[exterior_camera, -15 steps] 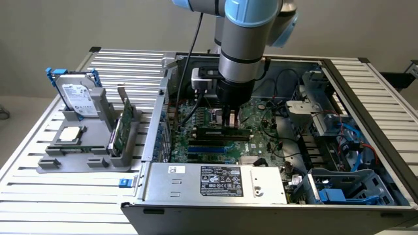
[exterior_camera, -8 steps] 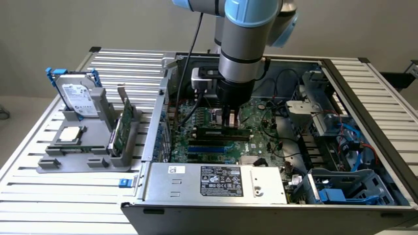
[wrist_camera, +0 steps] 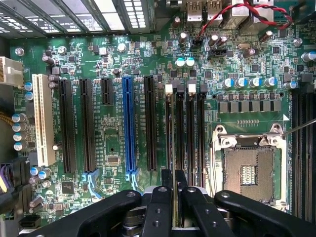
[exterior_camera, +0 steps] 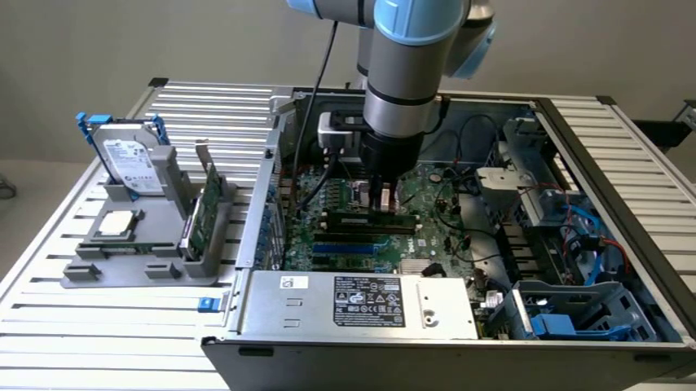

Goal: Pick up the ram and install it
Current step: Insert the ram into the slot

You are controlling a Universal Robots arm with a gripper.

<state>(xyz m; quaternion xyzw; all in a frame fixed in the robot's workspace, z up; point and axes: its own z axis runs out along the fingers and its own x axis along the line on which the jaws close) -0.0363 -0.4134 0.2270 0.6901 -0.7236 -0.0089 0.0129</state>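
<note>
Pinching the ram (exterior_camera: 354, 218), tool (wrist_camera: 174, 178) narrowed onto it, over the memory slots (wrist_camera: 190, 133).

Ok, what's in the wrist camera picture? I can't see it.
The claw pinches the ram edge-on, just over the black memory slots of a green motherboard. A blue slot lies to one side, an empty processor socket to the other.
</note>
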